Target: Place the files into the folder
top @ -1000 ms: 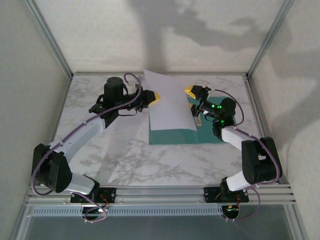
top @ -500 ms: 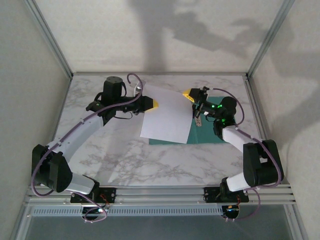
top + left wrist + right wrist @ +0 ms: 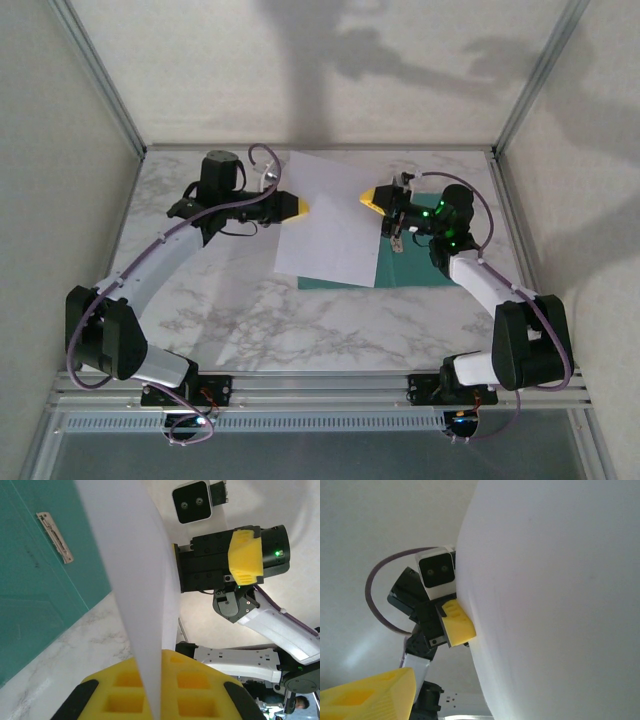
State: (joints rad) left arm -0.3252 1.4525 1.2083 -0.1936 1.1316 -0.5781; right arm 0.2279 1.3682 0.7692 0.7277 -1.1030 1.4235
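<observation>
One of the files, a white sheet (image 3: 335, 230), hangs tilted over the left leaf of the teal folder (image 3: 415, 268), which lies open on the marble. My left gripper (image 3: 300, 207) is shut on the sheet's left edge. In the left wrist view the sheet (image 3: 135, 570) runs edge-on into the pinch of that gripper (image 3: 160, 657), with the folder (image 3: 35, 580) and its white fastener strip (image 3: 55, 537) below. My right gripper (image 3: 376, 199) sits at the sheet's right side. In the right wrist view its one visible finger (image 3: 370, 692) stands apart from the sheet (image 3: 555, 605); the other is hidden.
The white marble table (image 3: 200, 290) is boxed in by pale walls and aluminium posts (image 3: 100, 75). A metal rail (image 3: 320, 385) carrying both arm bases runs along the near edge. Bare marble lies in front of the folder and to the left.
The sheet has shifted slightly left with my left gripper. My right gripper is still at the sheet's right side.
</observation>
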